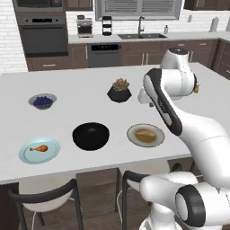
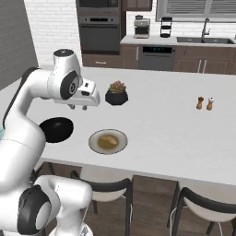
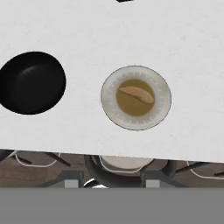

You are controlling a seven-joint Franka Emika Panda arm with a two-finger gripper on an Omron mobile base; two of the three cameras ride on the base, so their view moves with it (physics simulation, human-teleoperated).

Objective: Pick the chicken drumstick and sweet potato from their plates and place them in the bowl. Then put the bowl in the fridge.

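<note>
We hung our jaws over the counter (image 1: 81,81), grip unreadable; sweet potato (image 3: 137,94) on its beige plate (image 3: 162,83) directly below, bowl (image 3: 31,82) beside.

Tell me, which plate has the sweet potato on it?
The beige plate with the brownish centre, right of the black bowl. The light blue plate holds the chicken drumstick.

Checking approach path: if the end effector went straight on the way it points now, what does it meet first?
Likely the sweet potato on the beige plate, roughly mid-frame in the hand view. The end effector hangs above the counter; exact depth is unclear.
</note>
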